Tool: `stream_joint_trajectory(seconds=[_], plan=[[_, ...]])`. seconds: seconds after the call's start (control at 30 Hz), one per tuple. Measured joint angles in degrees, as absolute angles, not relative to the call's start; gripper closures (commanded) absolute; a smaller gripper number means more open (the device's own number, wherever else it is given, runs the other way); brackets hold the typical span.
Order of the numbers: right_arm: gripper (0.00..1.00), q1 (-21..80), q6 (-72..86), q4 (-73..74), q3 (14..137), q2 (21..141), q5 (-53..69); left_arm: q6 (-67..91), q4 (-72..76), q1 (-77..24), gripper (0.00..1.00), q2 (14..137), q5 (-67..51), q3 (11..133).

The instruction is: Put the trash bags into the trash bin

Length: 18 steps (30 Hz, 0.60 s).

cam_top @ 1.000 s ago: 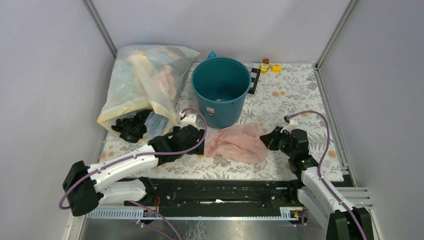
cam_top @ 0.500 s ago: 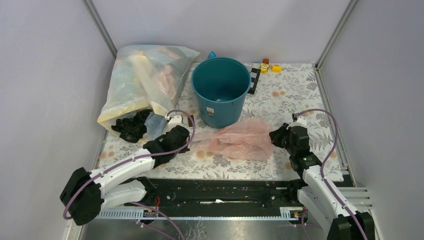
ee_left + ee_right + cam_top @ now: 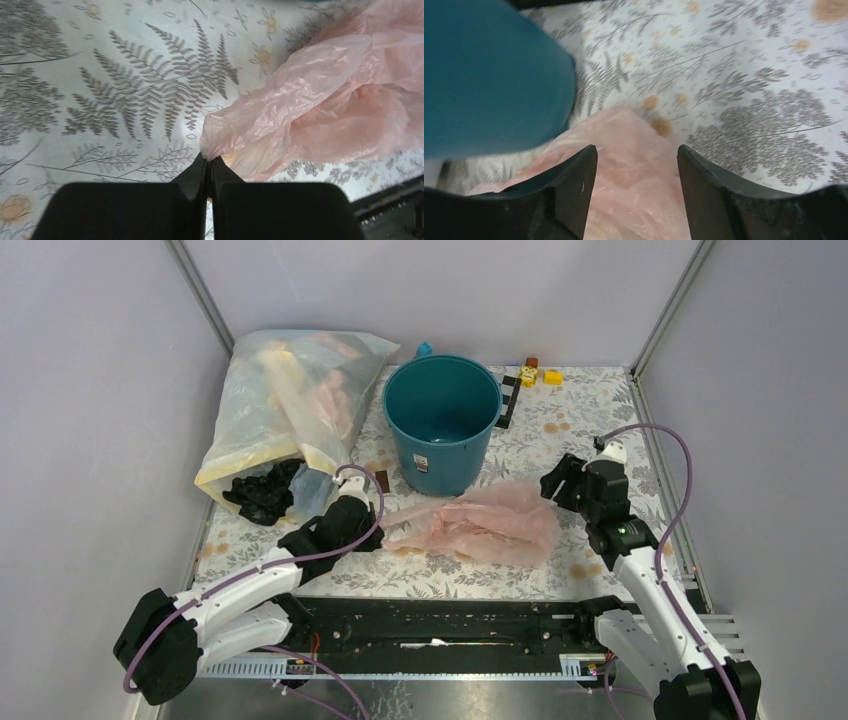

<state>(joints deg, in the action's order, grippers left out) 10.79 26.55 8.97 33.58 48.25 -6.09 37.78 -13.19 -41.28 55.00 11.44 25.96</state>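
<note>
A crumpled pink trash bag (image 3: pixel 485 525) lies on the patterned table in front of the teal trash bin (image 3: pixel 465 455), which stands upright and open. My left gripper (image 3: pixel 380 522) is shut on the bag's left corner, and the left wrist view shows the pink film (image 3: pixel 325 95) pinched between the closed tips (image 3: pixel 210 159). At the bag's right end my right gripper (image 3: pixel 560 480) hovers open. In the right wrist view its fingers (image 3: pixel 636 150) straddle the pink bag (image 3: pixel 634 175) without gripping it, with the bin's wall (image 3: pixel 489 75) at the upper left.
A large clear sack (image 3: pixel 290 400) with black and blue-grey bags (image 3: pixel 262 495) at its mouth lies at the left. Small coloured blocks (image 3: pixel 535 373) and a black strip (image 3: pixel 508 400) sit behind the bin. Enclosure walls close in on both sides.
My left gripper shut on the bag's left corner. My right gripper opened, released the bag's right end and moved back and away.
</note>
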Motion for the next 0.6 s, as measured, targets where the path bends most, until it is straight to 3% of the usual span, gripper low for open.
stream_joint_trajectory(seconds=[0.17, 0.43, 0.6], plan=[[0.36, 12.38, 24.51, 12.51, 33.61, 44.60, 2.63, 36.23, -10.11, -41.28, 1.00, 55.24, 3.99, 24.69], [0.37, 26.41, 23.79, 16.08, 33.63, 46.59, 5.56, 35.35, -7.14, -41.28, 1.00, 54.43, -2.85, 24.67], [0.24, 34.76, 24.14, 15.99, 33.23, 49.67, 1.65, 35.35, -6.28, -41.28, 1.00, 53.39, -4.54, 24.67]])
